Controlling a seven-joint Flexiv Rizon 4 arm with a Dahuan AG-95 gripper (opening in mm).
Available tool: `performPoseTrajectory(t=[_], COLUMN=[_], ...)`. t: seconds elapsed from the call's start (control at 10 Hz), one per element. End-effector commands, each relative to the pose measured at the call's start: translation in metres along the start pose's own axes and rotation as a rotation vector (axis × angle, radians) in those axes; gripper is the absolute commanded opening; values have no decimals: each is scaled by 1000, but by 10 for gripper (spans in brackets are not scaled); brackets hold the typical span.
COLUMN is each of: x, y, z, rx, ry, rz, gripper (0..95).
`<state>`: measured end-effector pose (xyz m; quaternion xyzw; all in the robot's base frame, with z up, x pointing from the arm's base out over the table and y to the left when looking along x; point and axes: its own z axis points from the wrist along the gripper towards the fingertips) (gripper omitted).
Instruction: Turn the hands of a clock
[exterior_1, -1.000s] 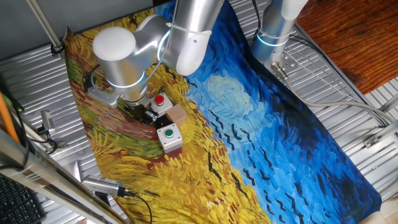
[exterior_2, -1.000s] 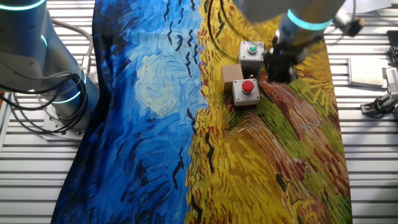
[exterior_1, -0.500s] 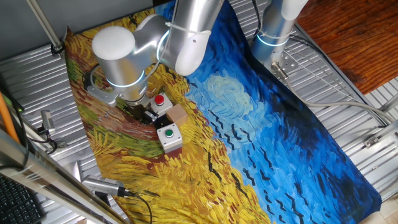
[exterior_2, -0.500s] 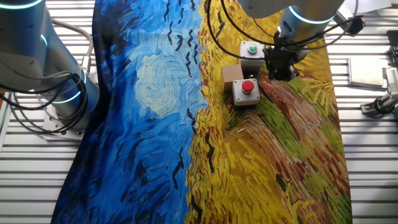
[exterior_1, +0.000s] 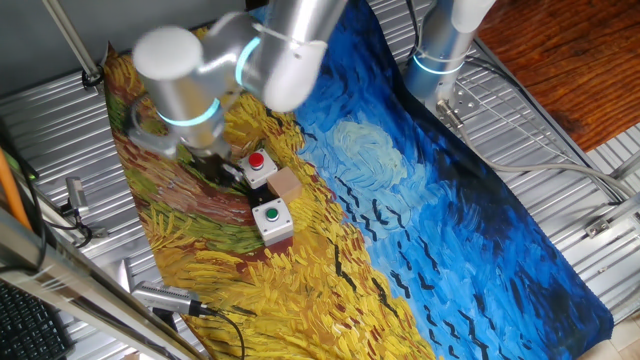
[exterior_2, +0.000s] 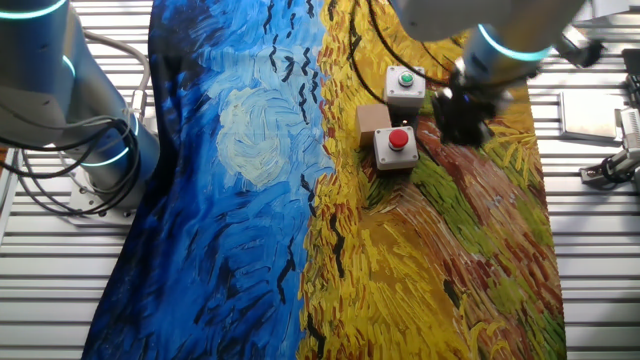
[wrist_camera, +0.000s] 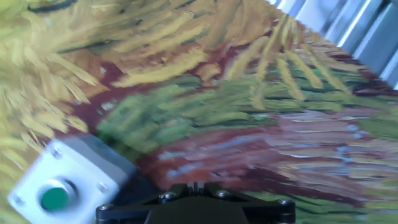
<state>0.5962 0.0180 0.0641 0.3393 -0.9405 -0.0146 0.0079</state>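
No clock face shows in any view. A small tan block lies between a grey box with a red button and one with a green button. It also shows in the other fixed view. A black part lies beside the red-button box. My gripper hangs low over the yellow cloth, just left of the boxes. In the other fixed view my gripper is right of them. In the hand view my gripper has its fingers together with nothing between them, and the green-button box is at lower left.
The painted cloth covers the table. A second arm's base stands at the far edge, with cables on the metal slats. A tool lies near the cloth's front corner.
My arm has swung away from the button boxes, leftward in one fixed view and rightward in the other. The boxes and tan block have not moved.
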Motion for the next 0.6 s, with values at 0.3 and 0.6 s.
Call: performPoseTrajectory(t=[0.3, 0.6], x=[23, 20], y=[-44, -43], z=[-3, -1], rx=[8, 11], ry=[0, -2], rz=[-80, -61], gripper=[0, 0])
